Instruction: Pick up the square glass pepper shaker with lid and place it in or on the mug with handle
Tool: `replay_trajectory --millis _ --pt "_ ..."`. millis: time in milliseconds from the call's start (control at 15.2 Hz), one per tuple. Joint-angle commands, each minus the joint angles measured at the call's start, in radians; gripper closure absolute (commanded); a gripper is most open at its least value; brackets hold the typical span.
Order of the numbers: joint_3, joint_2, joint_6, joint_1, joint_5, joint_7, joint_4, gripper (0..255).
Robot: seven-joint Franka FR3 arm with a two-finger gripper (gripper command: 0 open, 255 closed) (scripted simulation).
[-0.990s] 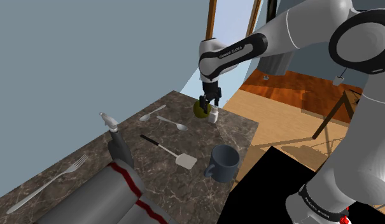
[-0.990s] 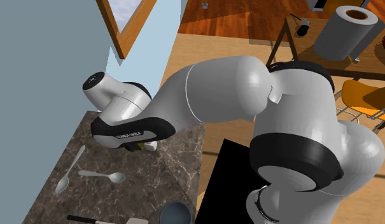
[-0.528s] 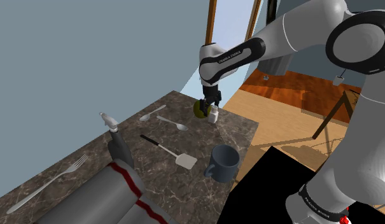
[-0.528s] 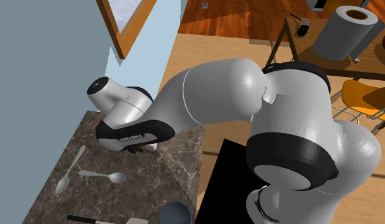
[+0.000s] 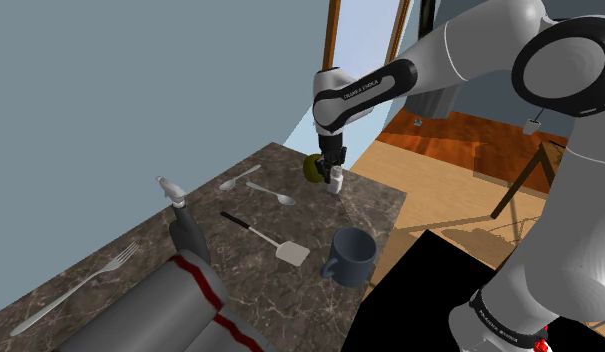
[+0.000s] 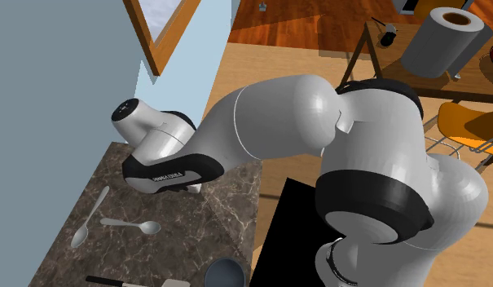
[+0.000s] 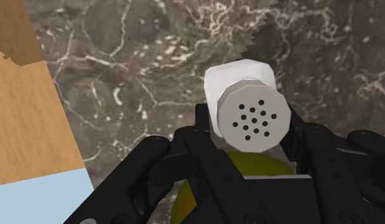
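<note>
Jaws pinching the white pepper shaker (image 7: 251, 114) (perforated lid toward the wrist camera) on the marble worktop (image 5: 380, 203); mug (image 5: 350, 257) well apart.

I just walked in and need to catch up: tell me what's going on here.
The white arm's end effector is at the far end of the marbled counter, shut on the white pepper shaker, which stands beside a yellow-green round thing. The grey mug sits nearer the stand. The shaker is not yet lifted.
</note>
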Motion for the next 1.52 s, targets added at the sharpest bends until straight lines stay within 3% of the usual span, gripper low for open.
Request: replay_trajectory --millis 0,264,1452 --pt "0.000 0.000 0.000 0.000 0.000 0.000 0.000 255" --pt "0.000 0.000 0.000 0.000 0.000 0.000 0.000 255" --pt "-0.001 -0.095 -0.219 0.002 -0.002 -0.006 0.123 255"
